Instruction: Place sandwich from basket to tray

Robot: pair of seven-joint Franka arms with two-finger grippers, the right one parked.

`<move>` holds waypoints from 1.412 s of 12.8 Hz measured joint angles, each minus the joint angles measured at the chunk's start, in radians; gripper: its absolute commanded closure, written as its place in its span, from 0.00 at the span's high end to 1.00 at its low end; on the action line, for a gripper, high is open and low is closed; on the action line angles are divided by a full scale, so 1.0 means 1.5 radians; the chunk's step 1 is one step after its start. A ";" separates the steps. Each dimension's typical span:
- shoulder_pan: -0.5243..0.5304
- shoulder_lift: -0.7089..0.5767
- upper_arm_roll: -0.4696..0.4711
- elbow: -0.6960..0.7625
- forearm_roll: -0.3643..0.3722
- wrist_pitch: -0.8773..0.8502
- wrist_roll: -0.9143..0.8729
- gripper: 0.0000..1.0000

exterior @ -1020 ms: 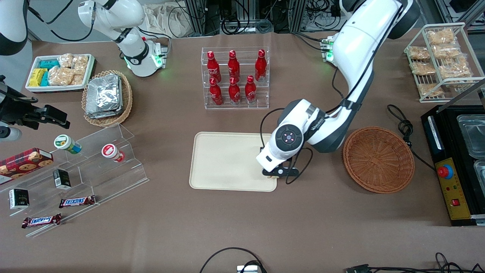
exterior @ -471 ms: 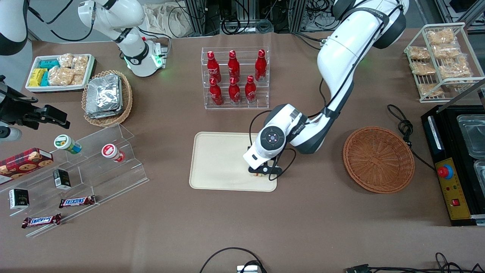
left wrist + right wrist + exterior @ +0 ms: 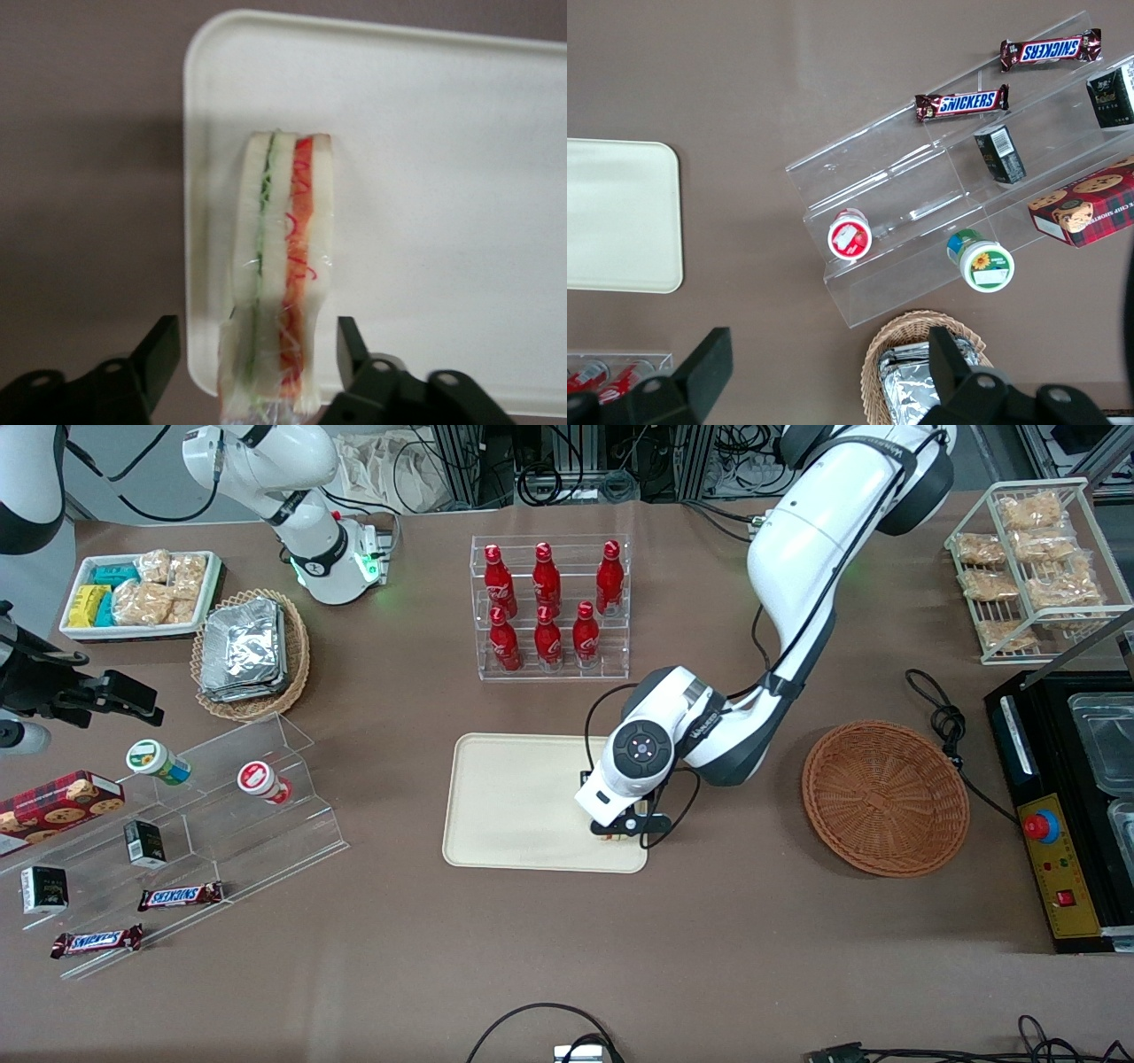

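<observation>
Pincer [image 3: 252,354] spread wide astride sandwich [image 3: 282,266]; sandwich on tray [image 3: 443,177] corner, near rim.

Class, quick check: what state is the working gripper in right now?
Gripper: open, fingers clear of the sandwich, which sits on the tray edge nearest the basket.

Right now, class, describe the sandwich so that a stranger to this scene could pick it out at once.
Find the cream tray in the middle of the brown table, nearer the camera than the red bottles. At the tray's corner toward the basket, under the open gripper, stands the sandwich. It is the only wrapped bread wedge, with green and red filling.
</observation>
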 measured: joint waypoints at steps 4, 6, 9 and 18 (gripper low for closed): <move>0.056 -0.080 0.004 0.008 0.000 -0.152 -0.005 1.00; 0.093 -0.129 0.004 -0.010 0.000 -0.193 -0.003 1.00; 0.127 -0.207 0.004 -0.107 0.012 -0.172 -0.002 1.00; 0.316 -0.449 0.007 -0.349 0.017 -0.065 0.217 1.00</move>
